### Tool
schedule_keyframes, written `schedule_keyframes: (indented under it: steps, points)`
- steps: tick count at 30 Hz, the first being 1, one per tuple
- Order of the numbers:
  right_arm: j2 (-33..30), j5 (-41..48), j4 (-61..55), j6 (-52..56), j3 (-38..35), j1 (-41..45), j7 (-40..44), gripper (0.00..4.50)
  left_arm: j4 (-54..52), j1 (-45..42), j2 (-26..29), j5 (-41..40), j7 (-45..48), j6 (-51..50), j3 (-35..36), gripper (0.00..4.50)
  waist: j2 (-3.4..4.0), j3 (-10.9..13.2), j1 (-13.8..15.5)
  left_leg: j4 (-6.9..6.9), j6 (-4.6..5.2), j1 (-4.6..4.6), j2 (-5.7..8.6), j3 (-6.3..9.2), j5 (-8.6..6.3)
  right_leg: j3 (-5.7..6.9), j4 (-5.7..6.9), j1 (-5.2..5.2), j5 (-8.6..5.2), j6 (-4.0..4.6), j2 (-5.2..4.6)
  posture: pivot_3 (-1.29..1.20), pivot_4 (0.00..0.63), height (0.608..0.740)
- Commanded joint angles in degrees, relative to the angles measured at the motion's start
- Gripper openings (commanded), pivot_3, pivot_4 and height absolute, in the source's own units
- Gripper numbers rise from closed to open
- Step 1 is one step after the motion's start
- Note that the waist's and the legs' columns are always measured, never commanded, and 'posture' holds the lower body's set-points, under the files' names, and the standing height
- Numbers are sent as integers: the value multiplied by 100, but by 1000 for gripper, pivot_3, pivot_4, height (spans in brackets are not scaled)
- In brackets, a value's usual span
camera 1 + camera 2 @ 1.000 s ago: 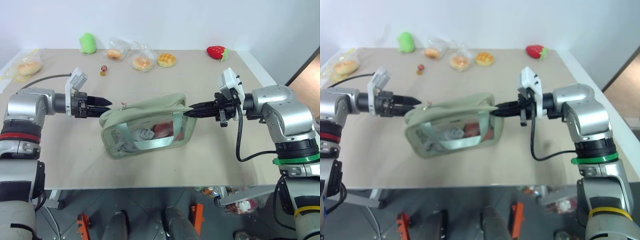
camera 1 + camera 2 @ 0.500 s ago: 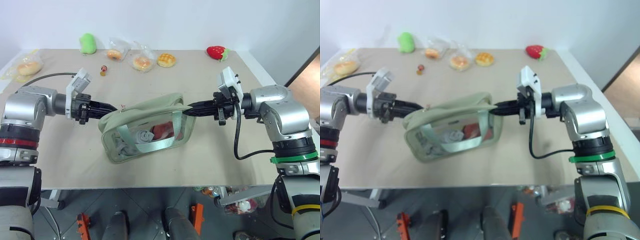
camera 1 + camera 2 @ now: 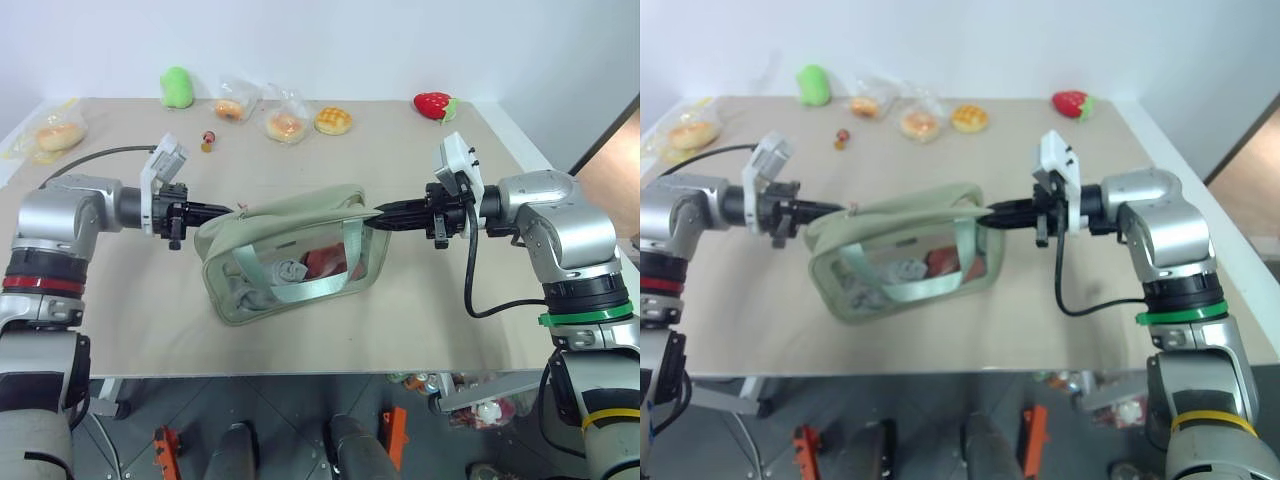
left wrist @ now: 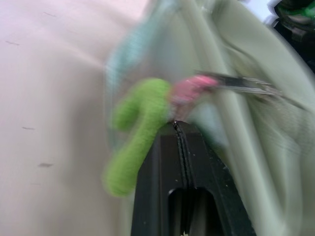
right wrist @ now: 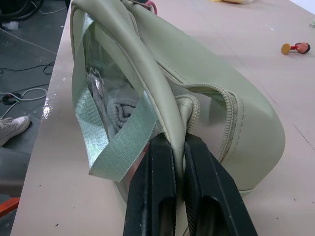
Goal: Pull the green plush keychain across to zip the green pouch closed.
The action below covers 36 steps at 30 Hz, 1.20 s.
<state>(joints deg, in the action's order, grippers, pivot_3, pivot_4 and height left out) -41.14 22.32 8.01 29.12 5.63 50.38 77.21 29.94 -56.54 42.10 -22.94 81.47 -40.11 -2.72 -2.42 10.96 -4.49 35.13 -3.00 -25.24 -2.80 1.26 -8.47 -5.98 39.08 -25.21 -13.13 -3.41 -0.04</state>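
Surface: a pale beige table (image 3: 420,300) stands against a white wall, with dark floor below its near edge.
Green pouch: the green pouch (image 3: 290,255) lies near the middle of the table, stretched between the two arms, its clear window side facing the camera and its webbing strap (image 3: 310,285) draped across that window. Rolled grey cloth and something red show through the plastic.
Green plush keychain: the green plush keychain (image 4: 140,130) hangs at the pouch's left end on a pinkish clasp (image 4: 189,88), which joins a metal zipper pull running onto the pouch top. In the left wrist view it is blurred.
Left gripper: the left gripper (image 3: 228,211) points level towards the pouch's left end, its two black fingers (image 4: 162,177) pressed together with no gap. Their tips meet right at the clasp, and the plush loop curls down beside them; the grip appears to be on the keychain at its clasp.
Right gripper: the right gripper (image 3: 378,219) points level at the pouch's right end, its fingers (image 5: 157,196) pinched onto the pouch's end seam beside the zipper.
Far edge: a larger green plush blob (image 3: 176,86), wrapped buns (image 3: 284,124), a bare bun (image 3: 333,120), a strawberry toy (image 3: 432,103) and another bun (image 3: 55,136) at far left.
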Motion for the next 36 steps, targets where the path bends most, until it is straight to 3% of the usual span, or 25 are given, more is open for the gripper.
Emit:
schedule_keyframes:
  steps: [1, 9, 15, 18, 25, 36]
  points:
    - [1, 136, -196, 5, -168, 132, -23, 0, 429, -578, -113, -44, -585, 234, 510, 24, 0, 0, -4, 6, 0, -3, 0, 0, 0, 0, 0, 0, 1, -1, 0, 0, 150, 740]
    - [-1, 150, -246, 45, -181, 93, -46, 0, 725, -909, -301, -115, -837, 502, 843, 24, 0, 0, -11, 12, 1, -4, 0, 0, -1, -1, 2, 1, 3, -4, 0, 0, 150, 740]
    - [-5, 184, -297, 73, -194, 73, -67, 0, 635, -791, -38, 42, -391, 375, 563, 24, 0, 0, -15, 15, 1, -6, 0, -2, -1, -2, 2, 1, 4, -6, 0, 0, 150, 740]
    - [-14, 187, -310, 72, -195, 56, -85, 0, 597, -695, 130, 97, -86, 353, 431, 833, 1, 0, -22, 14, 1, -6, 0, -1, -1, -2, 2, -1, 4, -5, 2, 0, 150, 740]
    - [-8, 229, -306, 77, -195, 56, -93, 0, 997, -775, 236, 590, -196, 744, 192, 3186, 1, 0, -5, 18, 1, -6, -1, -2, -1, -3, 2, 2, 4, -5, 1, 0, 150, 740]
    - [-17, 291, -372, 125, -244, 36, -148, 0, 788, -857, 238, 678, 983, 363, -457, 3186, 1, 0, -11, 16, 2, -8, 0, -1, -2, -2, 2, -1, 5, -4, 2, 0, 150, 740]
